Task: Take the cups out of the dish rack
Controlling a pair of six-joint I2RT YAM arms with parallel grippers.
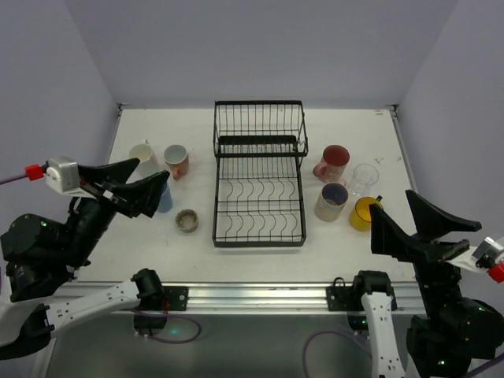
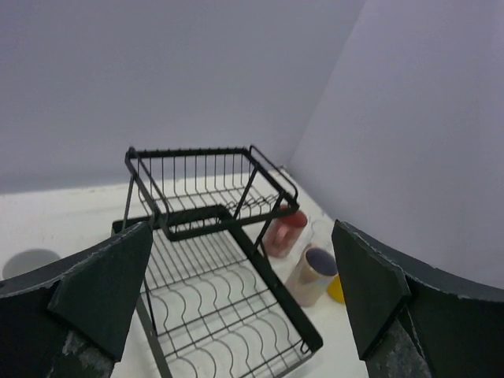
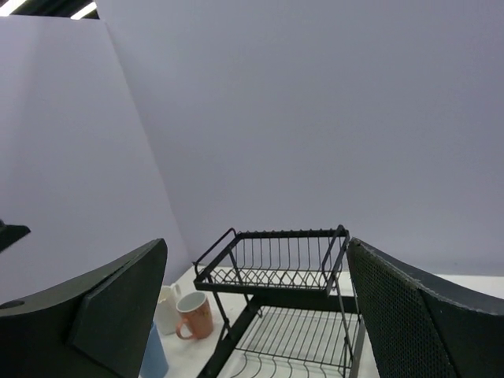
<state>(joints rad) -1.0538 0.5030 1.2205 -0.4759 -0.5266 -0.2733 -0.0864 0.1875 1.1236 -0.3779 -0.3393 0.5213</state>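
Observation:
The black wire dish rack [image 1: 259, 173] stands mid-table with both tiers bare. To its left stand a white cup [image 1: 142, 153], a salmon-pink mug [image 1: 176, 161], a blue cup [image 1: 164, 198] partly hidden by my left gripper, and a small grey-beige cup [image 1: 187, 220]. To its right stand a dark red mug [image 1: 334, 162], a clear glass [image 1: 365, 179], a cream cup [image 1: 331, 201] with a dark blue inside and a yellow cup [image 1: 364, 213]. My left gripper [image 1: 152, 175] is open and empty above the blue cup. My right gripper [image 1: 392, 206] is open and empty beside the yellow cup.
The left wrist view shows the rack [image 2: 213, 276], the dark red mug [image 2: 285, 232], the cream cup [image 2: 313, 276] and the yellow cup [image 2: 337, 290]. The right wrist view shows the rack [image 3: 276, 276], the white cup [image 3: 167, 307], the salmon mug [image 3: 195, 315]. Walls enclose the table.

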